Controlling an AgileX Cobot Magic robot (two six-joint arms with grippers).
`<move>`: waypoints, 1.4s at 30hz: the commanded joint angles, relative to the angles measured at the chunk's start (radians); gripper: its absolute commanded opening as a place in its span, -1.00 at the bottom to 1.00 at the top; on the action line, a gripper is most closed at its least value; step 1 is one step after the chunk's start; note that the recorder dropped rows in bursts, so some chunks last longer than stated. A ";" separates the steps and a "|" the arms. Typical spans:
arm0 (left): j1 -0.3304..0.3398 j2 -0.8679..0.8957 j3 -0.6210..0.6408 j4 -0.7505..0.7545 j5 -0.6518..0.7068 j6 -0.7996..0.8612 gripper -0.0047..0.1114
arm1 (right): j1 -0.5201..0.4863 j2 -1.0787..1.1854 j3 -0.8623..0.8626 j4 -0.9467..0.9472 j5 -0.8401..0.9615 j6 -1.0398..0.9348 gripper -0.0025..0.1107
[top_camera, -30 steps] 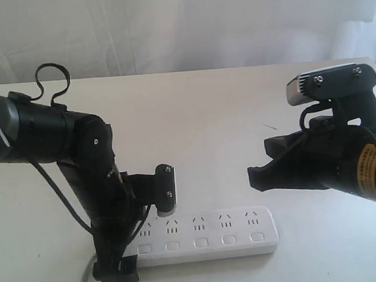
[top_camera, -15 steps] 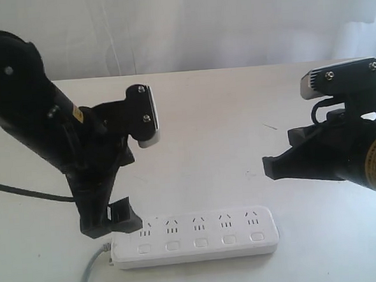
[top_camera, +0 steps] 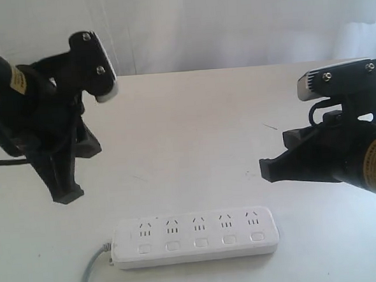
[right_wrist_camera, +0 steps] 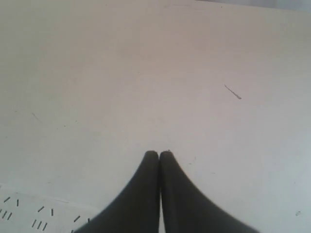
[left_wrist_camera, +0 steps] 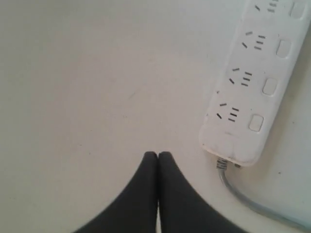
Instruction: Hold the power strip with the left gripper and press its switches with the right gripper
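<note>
Left arm has been lifting away over the last second. The left gripper (top_camera: 67, 192), a black two-finger claw, was down at the cord end of the strip. It is now hanging above the bench (top_camera: 200, 127), up and to the left of the strip, touching nothing. Its fingers (left_wrist_camera: 146, 187) are pressing together tip to tip, gripping nothing.

The power strip (top_camera: 195, 237), a long flat white plastic bar with rounded corners, is lying flat on the bench on the camera's side, unmoved. Its five socket groups are facing up, and its grey cord (top_camera: 88, 280) is trailing off the left end. The switches (top_camera: 200, 243), five small white rounded-square buttons, are sitting in a row, one below each socket group.

The right gripper (top_camera: 267, 169), a black pointed claw on a thick arm with an orange-tan band, is hovering above the bench near the strip's right end, pointing left, clear of it. Its fingers (right_wrist_camera: 142, 189) are lying flat against each other, empty.
</note>
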 commanded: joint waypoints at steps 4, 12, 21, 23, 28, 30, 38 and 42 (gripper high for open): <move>0.001 -0.232 0.035 -0.017 -0.133 -0.090 -0.92 | 0.007 -0.142 -0.003 -0.002 -0.021 -0.011 -0.96; 0.001 -0.476 0.248 -0.183 -0.383 -0.056 -0.92 | -0.176 -0.453 -0.003 -0.002 -0.133 -0.011 -0.96; -0.040 -0.584 0.430 -0.286 -0.647 -0.049 -0.92 | -0.351 -0.900 -0.003 -0.002 -0.137 -0.011 -0.96; -0.066 -0.595 0.457 -0.286 -0.666 -0.060 -0.92 | -0.351 -0.967 -0.003 -0.002 -0.137 -0.011 -0.96; -0.071 -0.595 0.503 -0.286 -0.657 -0.062 -0.92 | -0.351 -1.037 -0.003 -0.002 -0.135 -0.011 -0.96; -0.071 -0.595 0.512 -0.286 -0.651 -0.069 -0.92 | -0.351 -1.046 -0.003 -0.002 -0.137 -0.011 -0.96; -0.071 -0.595 0.556 -0.286 -0.614 -0.080 -0.92 | -0.351 -1.045 0.010 -0.002 -0.149 -0.011 -0.96; -0.071 -0.595 0.557 -0.286 -0.623 -0.080 -0.92 | -0.351 -1.047 0.054 -0.002 -0.076 -0.011 -0.96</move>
